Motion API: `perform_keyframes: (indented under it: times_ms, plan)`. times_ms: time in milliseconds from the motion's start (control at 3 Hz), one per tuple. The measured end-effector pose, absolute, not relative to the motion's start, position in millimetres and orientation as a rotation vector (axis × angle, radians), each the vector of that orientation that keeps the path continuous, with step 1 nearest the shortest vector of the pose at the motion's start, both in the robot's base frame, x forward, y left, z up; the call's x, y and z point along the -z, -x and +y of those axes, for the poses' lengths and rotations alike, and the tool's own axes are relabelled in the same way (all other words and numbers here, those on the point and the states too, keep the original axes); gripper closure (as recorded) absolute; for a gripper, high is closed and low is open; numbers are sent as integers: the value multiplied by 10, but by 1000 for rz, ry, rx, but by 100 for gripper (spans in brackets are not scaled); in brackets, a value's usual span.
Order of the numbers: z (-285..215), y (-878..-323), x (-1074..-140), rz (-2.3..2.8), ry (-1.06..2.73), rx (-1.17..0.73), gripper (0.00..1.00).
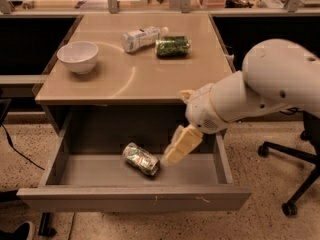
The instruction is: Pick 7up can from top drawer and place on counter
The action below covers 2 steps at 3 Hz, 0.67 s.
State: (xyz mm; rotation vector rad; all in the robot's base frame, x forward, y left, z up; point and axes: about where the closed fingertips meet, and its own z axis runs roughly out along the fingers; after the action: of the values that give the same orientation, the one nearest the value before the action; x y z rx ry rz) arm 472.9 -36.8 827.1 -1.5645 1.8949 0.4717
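In the grey metal drawer (135, 198) the dented silver-green 7up can (141, 158) seems light, crushable, best pinched mid-body; cream gripper (171, 157) inside too, fully open.

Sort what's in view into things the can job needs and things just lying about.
Job:
can, lying in the open drawer
counter
pincer, down in the drawer beside the can

Lying about, all on the counter:
bowl
bottle
snack bag
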Motion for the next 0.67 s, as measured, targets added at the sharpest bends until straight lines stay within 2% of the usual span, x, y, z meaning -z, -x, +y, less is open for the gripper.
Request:
perform_keyframes:
  times_ms: [333,667]
  plan:
    - [58,-4876,-7890,1825,1508,-653,0]
    - [350,-4997,-7646,1788,1474,-754,0]
